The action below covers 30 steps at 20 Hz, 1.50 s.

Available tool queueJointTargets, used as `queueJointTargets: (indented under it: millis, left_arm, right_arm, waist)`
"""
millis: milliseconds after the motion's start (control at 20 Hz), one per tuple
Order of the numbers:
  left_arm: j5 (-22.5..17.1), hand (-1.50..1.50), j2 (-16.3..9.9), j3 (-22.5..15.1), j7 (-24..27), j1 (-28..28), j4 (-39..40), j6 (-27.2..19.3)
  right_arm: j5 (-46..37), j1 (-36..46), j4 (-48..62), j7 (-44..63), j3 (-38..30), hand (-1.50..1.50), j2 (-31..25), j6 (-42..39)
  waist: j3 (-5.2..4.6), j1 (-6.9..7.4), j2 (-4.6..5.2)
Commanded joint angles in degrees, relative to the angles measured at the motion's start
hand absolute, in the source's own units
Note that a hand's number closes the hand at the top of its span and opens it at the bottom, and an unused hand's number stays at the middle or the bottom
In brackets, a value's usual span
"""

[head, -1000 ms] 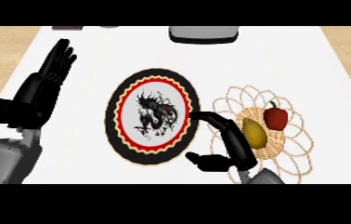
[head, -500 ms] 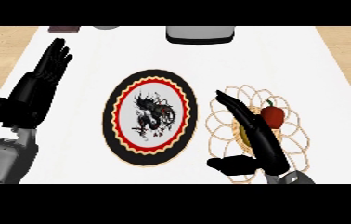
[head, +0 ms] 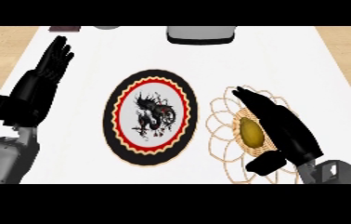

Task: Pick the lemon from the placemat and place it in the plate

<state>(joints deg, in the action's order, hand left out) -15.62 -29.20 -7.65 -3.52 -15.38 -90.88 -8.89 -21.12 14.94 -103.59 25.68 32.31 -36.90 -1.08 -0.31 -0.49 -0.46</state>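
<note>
I see the lemon (head: 251, 132) not yet picked, lying on the placemat (head: 221, 125); my right hand (head: 284, 125) hovers over it, fingers straight, thumb apart. The plate (head: 123, 139) waits at nine o'clock of it.

A kitchen, it seems: pale counter (head: 205, 60) with decorated plate (head: 151, 117) and woven placemat (head: 226, 125).

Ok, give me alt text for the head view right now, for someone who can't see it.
The right hand is over the woven placemat, fingers straight, beside the lemon. To their left lies the patterned plate; the left hand rests open near the left edge.
</note>
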Motion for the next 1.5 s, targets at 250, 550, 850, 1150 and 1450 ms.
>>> queueJointTargets:
  millis: [250,550,850,1150,1450]
  left_arm:
    - [2.42,0.0,1.43,0.12,-0.28,-0.24,-0.24,0.12]
    - [4.1,0.0,4.43,2.0,0.71,-1.6,3.23,2.58]
    - [1.86,0.0,2.24,6.45,-0.96,-2.39,2.93,7.11]
    - [5.22,0.0,4.89,6.65,-3.15,1.32,-2.93,6.14]
    - [6.25,0.0,7.15,8.4,-2.46,0.51,-1.53,8.33]
  right_arm:
    - [3.85,7.6,-4.03,26.29,3.99,-1.5,3.93,-19.54]
    - [-1.02,9.01,2.3,23.31,-1.05,-1.5,7.4,-23.45]
    - [-7.25,3.46,4.06,23.49,-0.35,-1.5,6.73,-24.45]
    - [-12.2,3.25,12.39,17.37,-3.75,-1.5,9.98,-25.34]
    - [-16.82,1.79,18.32,9.61,-4.98,-1.5,12.02,-25.5]
  waist:
    - [0.25,0.7,0.4]
    - [0.3,0.5,0.48]
    - [0.3,0.38,0.43]
    - [0.32,0.66,0.43]
    - [0.31,0.56,0.48]
